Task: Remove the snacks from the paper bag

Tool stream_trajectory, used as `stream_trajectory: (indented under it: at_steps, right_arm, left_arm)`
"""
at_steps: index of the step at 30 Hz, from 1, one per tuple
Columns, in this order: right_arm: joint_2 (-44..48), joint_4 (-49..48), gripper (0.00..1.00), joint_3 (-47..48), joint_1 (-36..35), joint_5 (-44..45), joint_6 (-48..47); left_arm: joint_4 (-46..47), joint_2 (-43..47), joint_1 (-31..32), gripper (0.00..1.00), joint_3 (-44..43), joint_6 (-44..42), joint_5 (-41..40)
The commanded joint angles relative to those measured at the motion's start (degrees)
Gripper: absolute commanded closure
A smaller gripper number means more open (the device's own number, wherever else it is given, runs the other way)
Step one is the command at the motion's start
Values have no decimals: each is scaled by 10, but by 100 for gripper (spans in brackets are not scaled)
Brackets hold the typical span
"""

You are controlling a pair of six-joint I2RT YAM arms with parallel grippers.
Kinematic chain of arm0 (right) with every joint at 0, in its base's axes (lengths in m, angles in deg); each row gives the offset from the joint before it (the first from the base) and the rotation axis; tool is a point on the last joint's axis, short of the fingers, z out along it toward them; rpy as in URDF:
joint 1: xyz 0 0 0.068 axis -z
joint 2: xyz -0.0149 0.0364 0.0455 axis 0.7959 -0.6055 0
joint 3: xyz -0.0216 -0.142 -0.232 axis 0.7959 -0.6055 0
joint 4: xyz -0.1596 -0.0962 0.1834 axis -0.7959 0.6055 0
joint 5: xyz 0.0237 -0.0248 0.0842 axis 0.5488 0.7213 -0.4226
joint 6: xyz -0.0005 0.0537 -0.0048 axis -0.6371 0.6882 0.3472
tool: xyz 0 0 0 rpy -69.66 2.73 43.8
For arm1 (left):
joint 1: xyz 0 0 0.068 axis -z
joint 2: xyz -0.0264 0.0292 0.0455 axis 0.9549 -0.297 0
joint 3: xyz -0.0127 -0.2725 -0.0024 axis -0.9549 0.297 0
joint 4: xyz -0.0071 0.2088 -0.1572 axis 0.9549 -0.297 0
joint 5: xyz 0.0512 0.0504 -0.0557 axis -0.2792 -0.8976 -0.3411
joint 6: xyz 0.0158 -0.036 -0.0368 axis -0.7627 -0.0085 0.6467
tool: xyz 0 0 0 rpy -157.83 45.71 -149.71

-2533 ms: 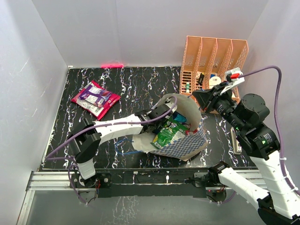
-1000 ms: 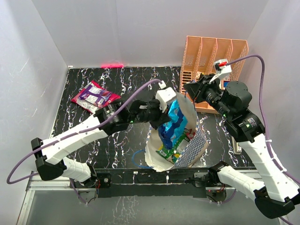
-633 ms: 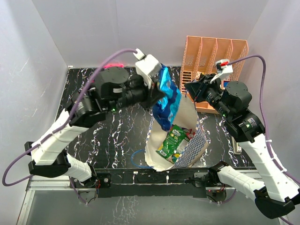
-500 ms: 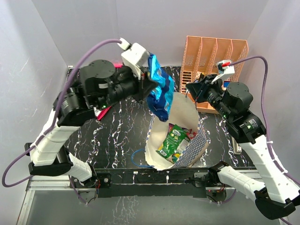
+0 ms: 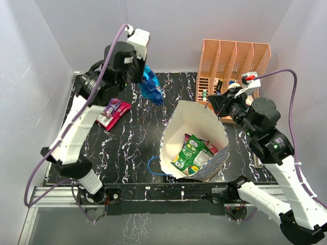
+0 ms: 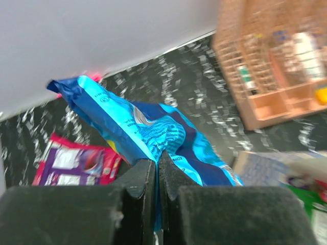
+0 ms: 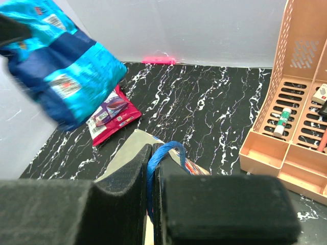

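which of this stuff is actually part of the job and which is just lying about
Part of the job:
blue packet, clamped in the left jaws
magenta and purple packets, on the table
green and red packets, in the bag
paper bag, its blue cord handle in the right jaws

Lying about:
peach organizer
pink strip at the table's far edge

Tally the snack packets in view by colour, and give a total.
blue packet: 1
magenta packet: 1
purple packet: 1
green packet: 1
red packet: 1
Total: 5 clearly seen; the paper bag may hide more.
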Motion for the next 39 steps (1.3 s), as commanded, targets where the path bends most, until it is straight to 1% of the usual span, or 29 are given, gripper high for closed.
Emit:
stream_trajectory:
  at_steps: [1,3,5,9,14,18,22,26,34,36,39]
  right_arm:
    - [11,-33,93,1,-1,10,-33]
    - [15,-31,93,0,-1,10,-45]
    - [20,-30,93,-3,-1,1,-56]
    - [32,-32,92,-14,-1,-14,-72]
    - [43,-34,92,-24,0,-26,-90]
    - [51,-36,92,-31,0,-33,-99]
    - [59,-36,92,-40,-1,-33,-104]
    - [65,-37,92,-47,-1,-33,-101]
    - [71,-30,92,-46,-1,-32,-99]
    - [69,-27,92,-42,0,-33,-99]
    - [68,-25,92,-40,0,-34,-99]
  left_arm:
    - [72,8,-115,100,23,25,10]
    - [93,16,-165,100,69,54,32]
    - [112,25,-231,100,118,95,60]
    - [171,46,-339,100,218,165,133]
    - [220,40,-422,100,281,208,169]
    - [244,23,-472,100,305,239,191]
    - [278,3,-508,100,328,294,231]
    - [318,-21,-513,100,343,329,255]
    - [370,-70,-514,100,361,364,262]
    - [376,-69,-515,100,378,368,260]
    - [405,-48,-519,100,431,372,255]
